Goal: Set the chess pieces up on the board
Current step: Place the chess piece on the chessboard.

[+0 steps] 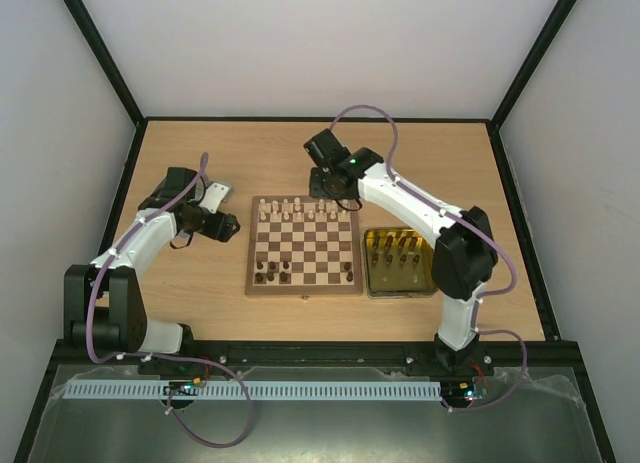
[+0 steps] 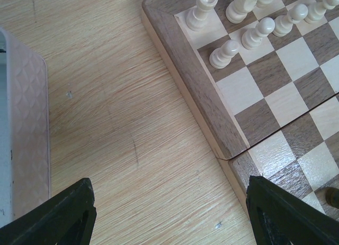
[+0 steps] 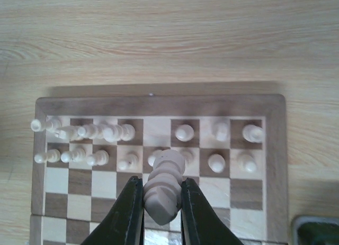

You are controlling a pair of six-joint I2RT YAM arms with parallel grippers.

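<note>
The board (image 1: 251,249) lies mid-table, with cream chess pieces (image 1: 300,211) along its two far rows and a few dark ones (image 1: 271,274) near the front. My right gripper (image 3: 162,184) is shut on a pale cream piece (image 3: 167,170), which it holds above the far rows (image 3: 184,132); from the top view this gripper (image 1: 322,189) hangs over the board's far edge. My left gripper (image 2: 169,218) is open over bare table beside the board's left rim (image 2: 197,81), with nothing between its fingers (image 2: 69,216). Cream pawns (image 2: 258,32) stand near that corner.
A yellow-lined tin (image 1: 372,263) with several dark pieces (image 1: 400,251) sits right of the board. A pale pinkish box (image 1: 216,195) lies left of the board, close by the left gripper, and shows as a pale slab (image 2: 26,134). Black frame posts edge the table.
</note>
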